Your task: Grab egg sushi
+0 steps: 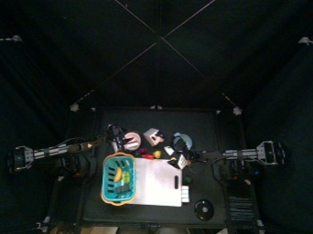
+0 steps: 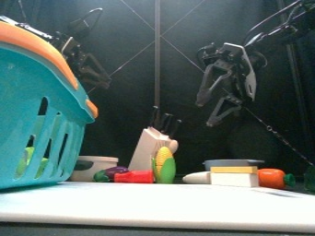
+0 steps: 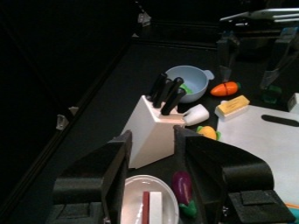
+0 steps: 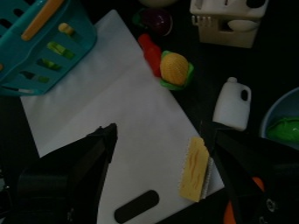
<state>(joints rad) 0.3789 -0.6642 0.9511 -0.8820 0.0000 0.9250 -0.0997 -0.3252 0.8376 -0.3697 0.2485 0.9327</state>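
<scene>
The egg sushi [image 4: 195,169], a yellow slab on white rice, lies at the edge of the white cutting board [image 4: 111,118]. It also shows in the front view [image 2: 234,175] and in the left wrist view [image 3: 233,106]. My right gripper [image 4: 158,188] is open and empty, hanging above the board with the sushi just off to one side; in the front view [image 2: 227,85] it hangs well above the sushi. My left gripper [image 3: 163,175] is open and empty, raised on the left side of the table [image 1: 95,157], near the white knife block [image 3: 158,124].
A teal basket [image 1: 119,176] stands on the board's left. Behind the board are corn [image 4: 176,68], a red bottle [image 4: 149,49], a white bottle [image 4: 233,101], a grey-blue bowl [image 3: 187,81], a carrot [image 3: 225,88] and a white bowl [image 3: 146,197].
</scene>
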